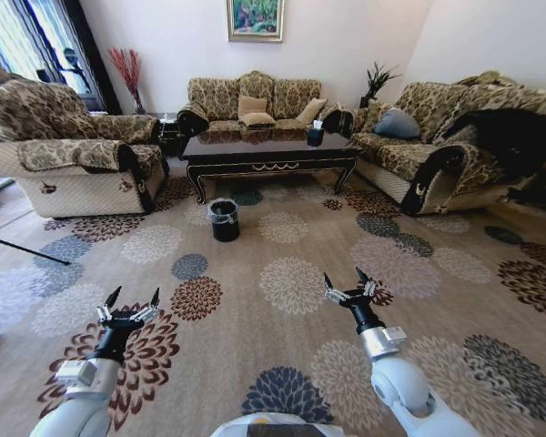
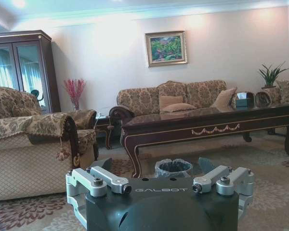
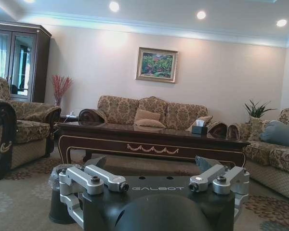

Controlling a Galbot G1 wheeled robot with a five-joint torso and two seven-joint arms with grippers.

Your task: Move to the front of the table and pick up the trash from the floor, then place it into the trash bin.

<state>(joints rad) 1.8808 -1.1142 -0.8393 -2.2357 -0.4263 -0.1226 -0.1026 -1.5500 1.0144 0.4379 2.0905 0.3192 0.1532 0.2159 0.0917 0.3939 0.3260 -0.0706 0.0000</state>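
Observation:
The table (image 1: 268,150) stands far ahead on the patterned carpet, dark and glossy with gold scrollwork on its front rail (image 2: 216,129) (image 3: 151,148). The trash bin (image 1: 224,219), black with a clear liner, sits on the floor just before the table's left end; its rim (image 2: 173,166) peeks over the left wrist, and its side (image 3: 59,199) shows beside the right wrist. I cannot make out the trash on the busy carpet. My left gripper (image 1: 132,303) (image 2: 154,164) and right gripper (image 1: 348,284) (image 3: 152,162) hover well above the carpet, both open and holding nothing.
A patterned armchair (image 1: 68,150) stands at the left, a sofa (image 1: 255,100) behind the table, and another sofa (image 1: 455,146) at the right. A tissue box (image 1: 316,135) rests on the table. A thin dark rod (image 1: 23,248) lies on the floor at the left.

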